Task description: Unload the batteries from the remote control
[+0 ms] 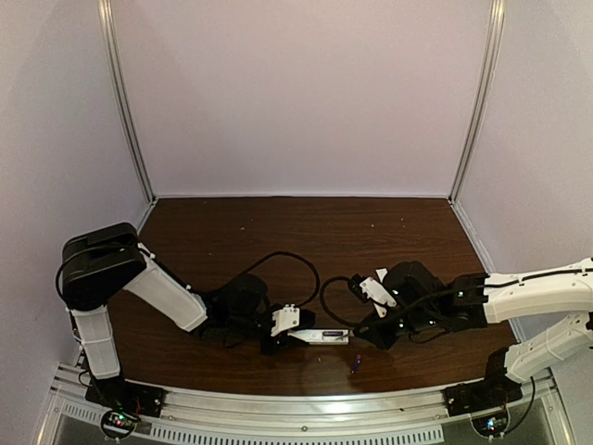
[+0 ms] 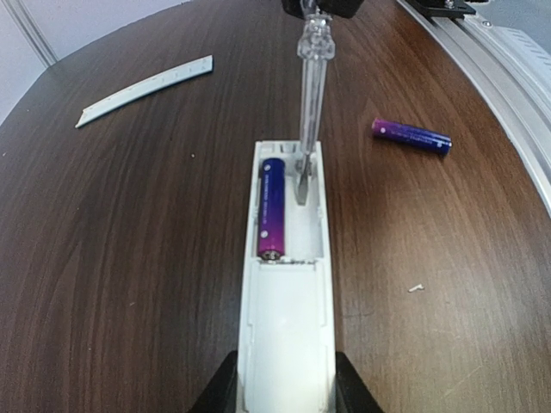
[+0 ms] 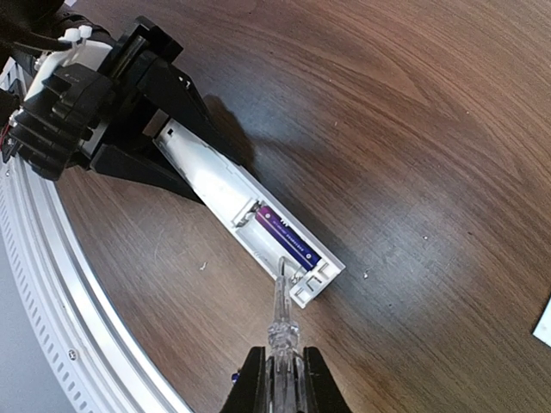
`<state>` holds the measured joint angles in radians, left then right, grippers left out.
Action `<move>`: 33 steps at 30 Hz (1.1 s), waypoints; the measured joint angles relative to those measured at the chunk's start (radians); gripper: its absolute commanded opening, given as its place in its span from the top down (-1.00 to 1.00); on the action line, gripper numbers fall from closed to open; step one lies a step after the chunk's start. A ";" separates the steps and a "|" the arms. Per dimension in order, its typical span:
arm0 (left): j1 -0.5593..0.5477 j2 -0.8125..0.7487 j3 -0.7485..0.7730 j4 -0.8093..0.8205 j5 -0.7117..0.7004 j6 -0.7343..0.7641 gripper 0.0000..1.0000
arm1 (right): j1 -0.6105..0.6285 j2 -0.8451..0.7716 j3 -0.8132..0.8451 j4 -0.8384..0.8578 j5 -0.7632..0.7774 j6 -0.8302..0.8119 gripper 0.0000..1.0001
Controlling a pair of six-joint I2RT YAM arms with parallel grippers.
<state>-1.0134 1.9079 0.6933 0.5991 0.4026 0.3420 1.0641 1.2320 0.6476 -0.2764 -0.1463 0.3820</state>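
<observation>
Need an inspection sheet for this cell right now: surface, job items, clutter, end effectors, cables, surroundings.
Surface: dark wood table, one white fleck.
Job's things: remote control recess-up; seated battery inside, loose battery on table.
Clutter: cover strip, lying apart.
End effectors: left end effector shut on remote control; right end effector shut on screwdriver, tip in empty slot.
Cables: black cable looped between arms.
Surroundings: pale walls, metal rail.

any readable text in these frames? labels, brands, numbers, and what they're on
No text here can be read.
Battery in the remote: faint pale print along its side, too small and blurred to read.
Loose battery: no print can be made out.
Remote, cover strip, screwdriver: no markings visible.
</observation>
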 measured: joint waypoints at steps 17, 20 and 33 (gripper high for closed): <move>0.000 0.000 0.000 -0.002 -0.002 -0.010 1.00 | 0.000 -0.002 0.000 -0.003 0.005 0.042 1.00; 0.000 0.000 0.001 -0.001 -0.004 -0.017 1.00 | 0.000 -0.005 0.000 -0.005 0.009 0.060 1.00; -0.001 -0.001 0.001 0.006 -0.028 -0.068 1.00 | 0.038 -0.017 0.060 -0.065 0.056 0.135 1.00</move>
<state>-1.0145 1.9072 0.6941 0.6048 0.3748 0.2737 1.1023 1.2152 0.7071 -0.3416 -0.0898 0.5171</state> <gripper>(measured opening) 0.297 0.125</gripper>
